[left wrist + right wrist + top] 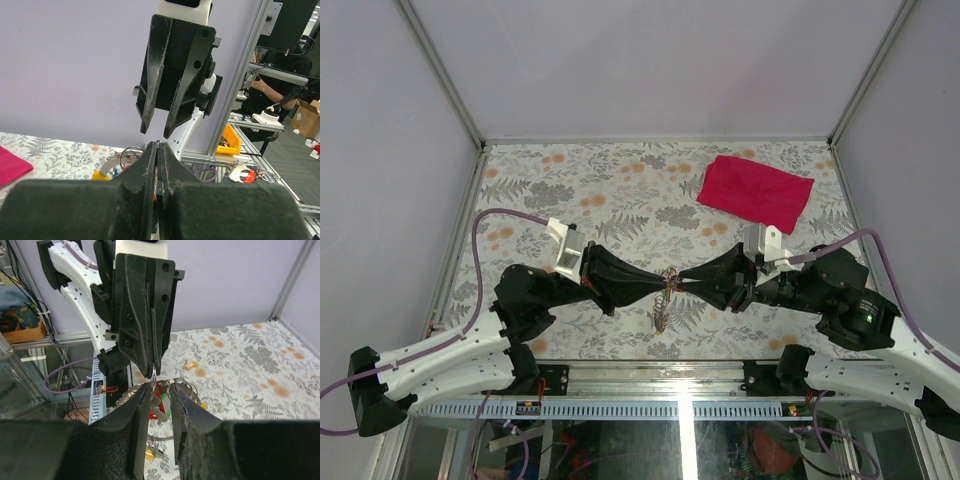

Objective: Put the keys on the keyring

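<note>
Robotics lab, not a home. Two robot arms (450, 365) are bolted to a counter (610, 190) boxed in by aluminium frame posts (448, 85) and plain pale panels (650, 60). Loose cables (56, 374) run beneath (one of them purple). Beyond the enclosure, a seated person (280, 75) works near benches, a yellow parts bin (227, 142) and a cardboard box (306, 117).

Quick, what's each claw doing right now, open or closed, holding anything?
Left claw: closed, apparently pinching the keyring by its thin wire.
Right claw: slightly open; nothing clearly gripped.
</note>
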`<control>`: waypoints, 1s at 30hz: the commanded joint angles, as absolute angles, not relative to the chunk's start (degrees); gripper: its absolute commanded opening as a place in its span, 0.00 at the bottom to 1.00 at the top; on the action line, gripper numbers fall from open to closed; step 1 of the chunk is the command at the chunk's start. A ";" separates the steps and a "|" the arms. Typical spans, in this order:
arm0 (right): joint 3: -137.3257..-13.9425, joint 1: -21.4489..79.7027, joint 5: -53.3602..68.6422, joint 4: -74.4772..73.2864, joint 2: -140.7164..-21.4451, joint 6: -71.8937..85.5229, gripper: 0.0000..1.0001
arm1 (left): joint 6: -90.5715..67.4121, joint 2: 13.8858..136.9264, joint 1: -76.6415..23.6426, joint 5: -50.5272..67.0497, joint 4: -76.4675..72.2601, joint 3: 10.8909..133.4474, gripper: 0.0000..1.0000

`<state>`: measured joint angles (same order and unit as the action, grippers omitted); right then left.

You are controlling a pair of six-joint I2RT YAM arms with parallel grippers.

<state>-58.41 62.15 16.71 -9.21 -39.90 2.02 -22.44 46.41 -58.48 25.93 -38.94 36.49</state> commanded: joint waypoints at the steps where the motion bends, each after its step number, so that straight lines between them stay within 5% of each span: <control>1: -59.70 62.26 20.27 -1.24 -40.99 3.40 0.29 | -23.25 46.21 -58.87 26.07 -46.70 36.72 0.00; 21: -57.93 62.28 23.90 -0.66 -43.29 3.74 0.21 | -22.65 44.65 -58.81 25.83 -45.59 36.52 0.00; 30: -57.51 62.23 22.22 -0.69 -43.63 3.17 0.29 | -22.51 44.71 -58.86 26.89 -45.19 37.08 0.00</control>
<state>-57.87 62.15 23.09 -2.72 -42.94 3.53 -22.92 45.60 -58.48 26.61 -40.34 36.49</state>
